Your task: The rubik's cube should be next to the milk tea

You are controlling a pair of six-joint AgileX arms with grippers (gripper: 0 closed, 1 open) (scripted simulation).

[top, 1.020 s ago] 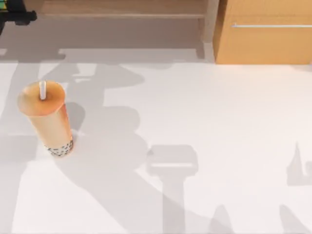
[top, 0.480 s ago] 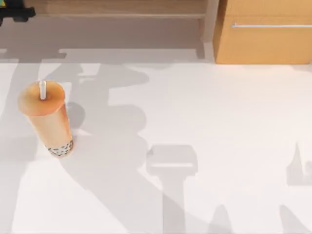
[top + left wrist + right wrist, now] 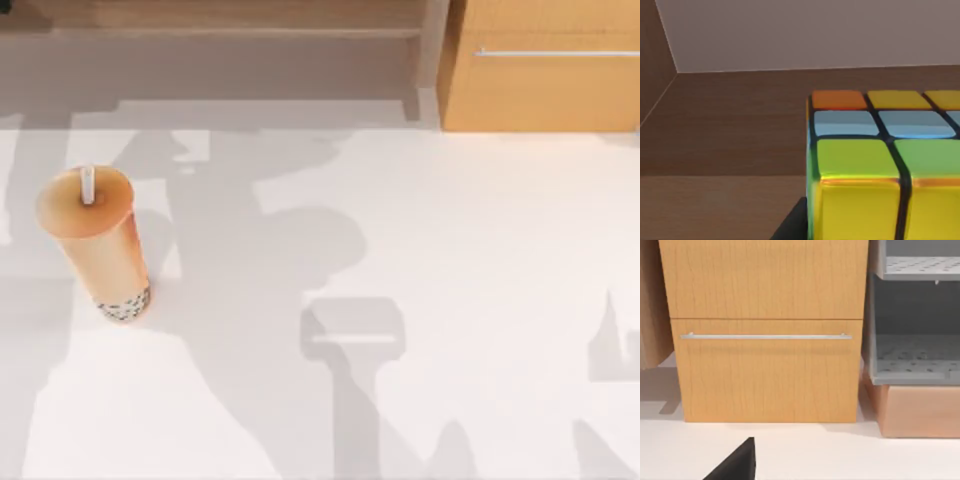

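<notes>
The milk tea (image 3: 98, 240), a tall orange-tan cup with a white straw and dark pearls, stands upright at the table's left side. Seen very close in the left wrist view is the rubik's cube (image 3: 875, 165), with orange, yellow, blue and green squares, in front of brown wooden panels. My left gripper (image 3: 880, 235) is shut on the cube, and one dark finger (image 3: 792, 225) lies against the cube's side. My right gripper (image 3: 800, 476) is parked facing the cabinet, open, with one dark finger (image 3: 737, 462) far off to the side.
A wooden cabinet (image 3: 540, 70) with a metal drawer handle (image 3: 765, 336) stands at the table's back right. A grey perforated rack (image 3: 915, 365) sits beside it on a wooden box. A low wooden shelf (image 3: 250, 20) runs along the back. Arm shadows lie across the white table (image 3: 470, 230).
The dark part of my left arm at the top view's upper left corner has slid out of view. The arm shadows on the table have shifted. The milk tea has not moved.
</notes>
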